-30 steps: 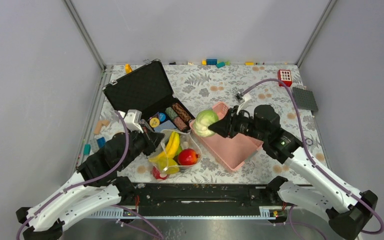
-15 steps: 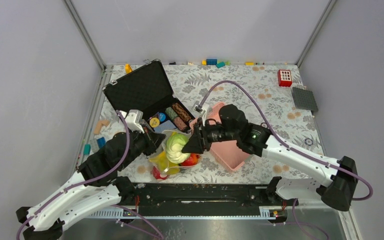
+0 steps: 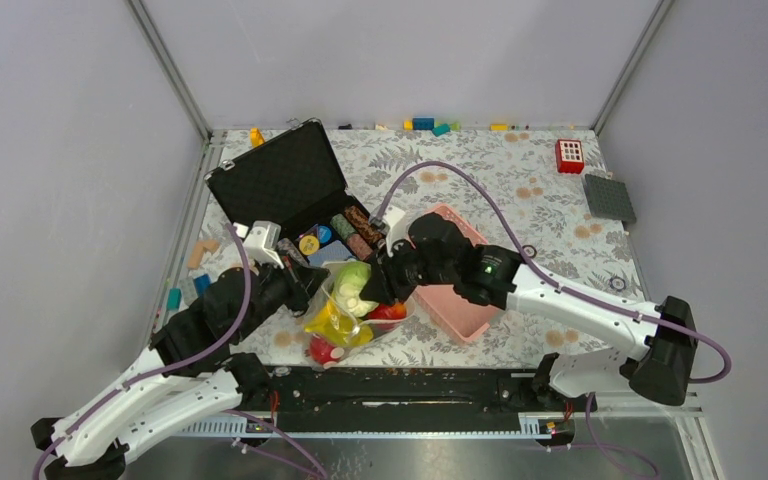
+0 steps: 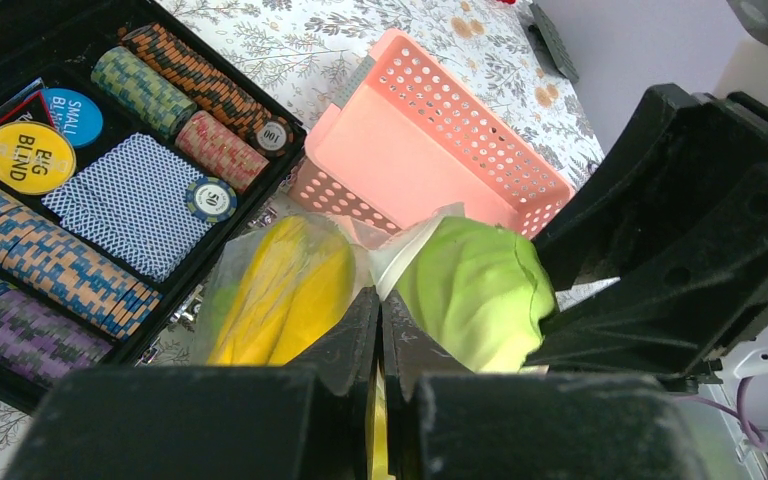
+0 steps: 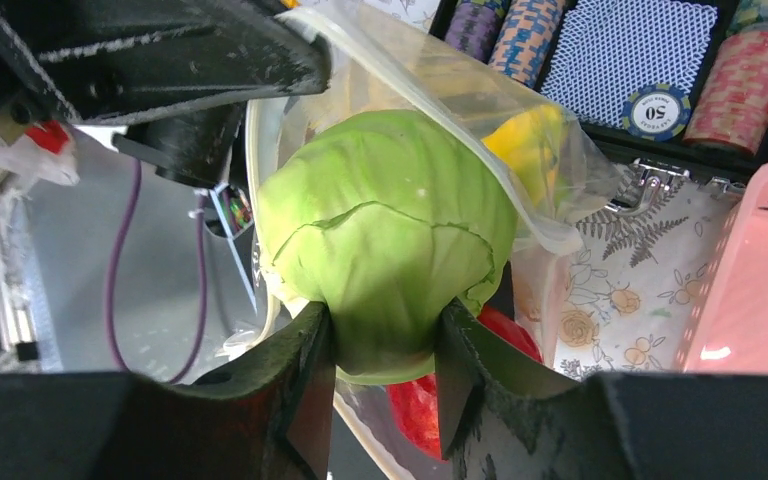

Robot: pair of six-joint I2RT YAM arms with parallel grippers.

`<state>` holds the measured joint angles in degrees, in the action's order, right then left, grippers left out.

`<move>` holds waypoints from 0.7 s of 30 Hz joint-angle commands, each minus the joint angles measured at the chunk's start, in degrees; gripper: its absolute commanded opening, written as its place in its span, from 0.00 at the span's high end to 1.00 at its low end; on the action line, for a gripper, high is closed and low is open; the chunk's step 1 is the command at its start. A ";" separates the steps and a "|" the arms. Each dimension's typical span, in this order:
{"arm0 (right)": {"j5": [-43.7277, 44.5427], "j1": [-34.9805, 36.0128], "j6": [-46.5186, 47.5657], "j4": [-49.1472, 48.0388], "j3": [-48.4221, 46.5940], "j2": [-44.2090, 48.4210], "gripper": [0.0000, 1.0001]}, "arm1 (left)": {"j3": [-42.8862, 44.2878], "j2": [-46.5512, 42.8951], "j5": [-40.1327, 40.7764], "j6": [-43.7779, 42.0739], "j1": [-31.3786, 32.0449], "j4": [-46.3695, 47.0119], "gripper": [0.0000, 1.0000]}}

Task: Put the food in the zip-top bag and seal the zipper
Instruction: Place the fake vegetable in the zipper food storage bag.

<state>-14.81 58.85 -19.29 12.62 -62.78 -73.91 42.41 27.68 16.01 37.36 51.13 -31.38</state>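
While the top cam gives only a knot of two arms over the zip-top bag [image 3: 345, 325], the wrist cams sort it out. Right wrist view: the right gripper [image 5: 385, 345] grasps the pale green cabbage [image 5: 390, 230] by its lower end, one finger pressed on each side, w/ a red apple [image 5: 415, 415] just below. Left wrist view: the left gripper [image 4: 380, 312] is clenched on the bag's clear film next to the whitish zipper [image 4: 405, 255], keeping the mouth lifted. The cabbage sits in that mouth, touching the strip; how deep it is, can't tell. Same view shows yellow bananas [image 4: 280, 290] inside the bag, behind the film.

Room is tight. The bag lies btwn the open poker case [image 3: 280, 180] on its far-left side and the pink basket [image 4: 420, 170] on its right, close to both, and the table's near edge w/ the arm bases is just in front of it. Both grippers crowd the mouth, nearly touching each other. The far and right parts of the table [image 3: 520, 170] have more open space.

Surface is a floral-print cover, w/ grey walls on three sides. Small coloured blocks [image 3: 425, 124] line the far edge; a red block [image 3: 569, 155] and a dark grey plate [image 3: 610, 197] sit far right.
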 commanded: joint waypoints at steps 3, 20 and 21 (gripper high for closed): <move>7.30 6.70 10.61 7.01 -5.98 -2.66 0.96 | 3.08 0.38 -0.75 -0.13 0.06 2.82 1.00; 23.43 11.13 7.54 10.83 -17.08 -11.82 0.40 | 2.20 1.38 -3.27 -0.05 0.02 5.54 1.00; 23.07 11.11 7.75 10.35 -16.29 -11.01 0.37 | 2.31 1.43 -3.27 -0.09 0.07 5.54 1.00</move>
<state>7.55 69.60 -11.16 24.34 -77.21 -86.28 42.41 28.73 13.76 37.39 51.16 -30.33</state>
